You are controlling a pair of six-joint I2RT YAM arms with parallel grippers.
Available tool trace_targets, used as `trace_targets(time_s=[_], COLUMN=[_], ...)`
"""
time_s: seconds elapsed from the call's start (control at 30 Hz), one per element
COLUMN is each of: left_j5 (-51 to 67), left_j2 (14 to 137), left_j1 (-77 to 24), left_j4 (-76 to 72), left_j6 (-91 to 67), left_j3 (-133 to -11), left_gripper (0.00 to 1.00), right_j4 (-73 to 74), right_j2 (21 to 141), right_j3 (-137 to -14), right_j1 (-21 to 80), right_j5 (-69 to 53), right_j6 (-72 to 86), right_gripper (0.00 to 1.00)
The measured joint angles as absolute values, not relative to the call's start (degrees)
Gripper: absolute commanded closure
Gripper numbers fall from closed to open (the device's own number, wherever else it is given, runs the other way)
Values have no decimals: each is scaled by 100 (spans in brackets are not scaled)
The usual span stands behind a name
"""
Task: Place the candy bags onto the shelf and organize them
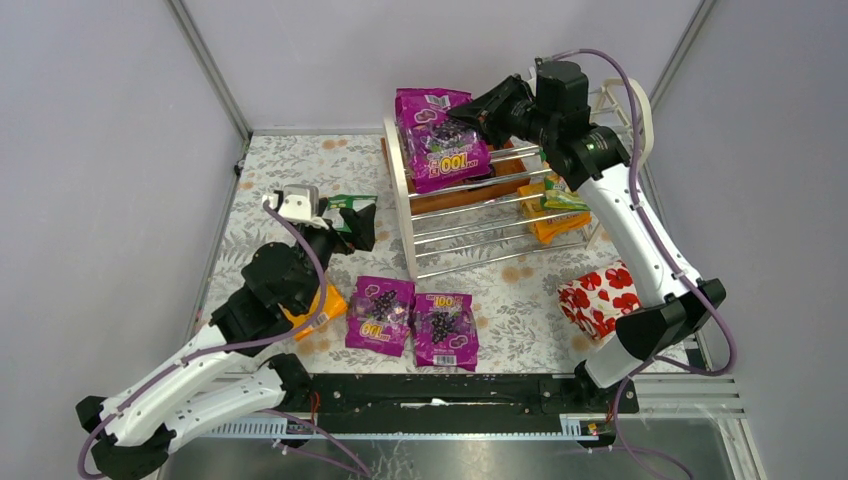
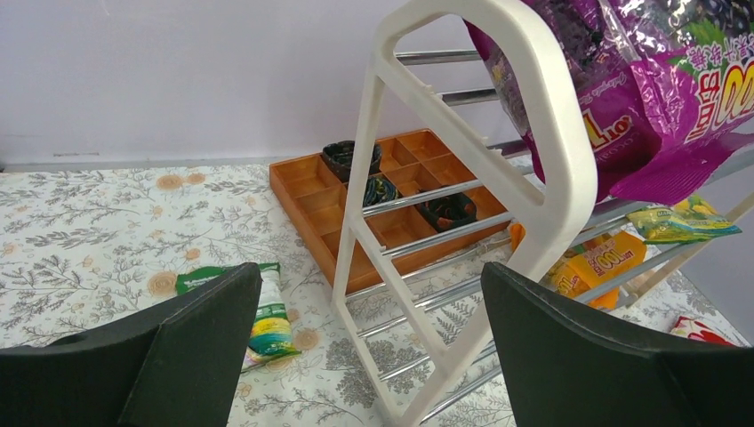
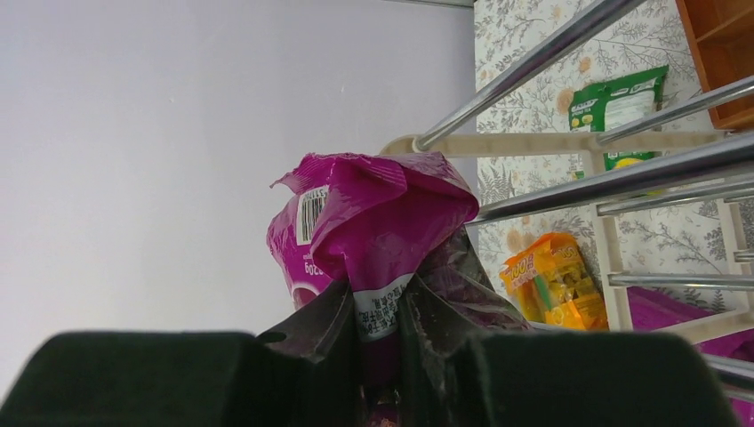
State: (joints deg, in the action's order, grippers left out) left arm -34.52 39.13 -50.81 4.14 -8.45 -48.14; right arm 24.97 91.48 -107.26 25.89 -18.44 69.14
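My right gripper (image 3: 378, 356) pinches the edge of a magenta candy bag (image 1: 440, 140) lying tilted on the top rods of the shelf (image 1: 402, 190), at its far left end. Released here, I judge it could slip between the rods or slide off the near side. My left gripper (image 1: 358, 225), jaws spread wide, hangs by the green-white bag (image 2: 271, 316) left of the shelf; a careless swing could knock the frame.

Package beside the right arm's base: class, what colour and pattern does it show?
The package has a red-and-white heart pattern, clearest in the top external view.
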Motion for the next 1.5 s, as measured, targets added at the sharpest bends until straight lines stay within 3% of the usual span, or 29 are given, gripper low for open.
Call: trace_targets(time_s=[0.13,0.33,0.53,0.97,1.2,1.5], left_j5=[-3424,-3365,-3363,-3358,-3336,-3315], left_j2=[3964,3988,3988,4112,4169,4211], left_j1=[-5054,-5024,-5013,-4969,-4932,-4904], left_j4=[416,419,419,419,419,419], left_j6=[-847,-847,-847,-849,-851,-854], left_j3=[-4814,-4814,-4814,-4814,-4814,-4814], left_gripper=[1,1,1,1,1,1], right_j4=[2440,2099,1970,2969,2838,2657], right_j2=[9107,9054,8720,8486,8650,9784], right_j3=[-10632,-10385,-10167,-11065,-11222,-12140], right_j1=[2648,2740,2851,2888,3085,4007], right_j5=[-1739,-1734,-1437,-823,-1256,-1474], right_j6=[7061,7159,6683,3977,3122,2722], right_gripper=[76,27,1,0,3,16])
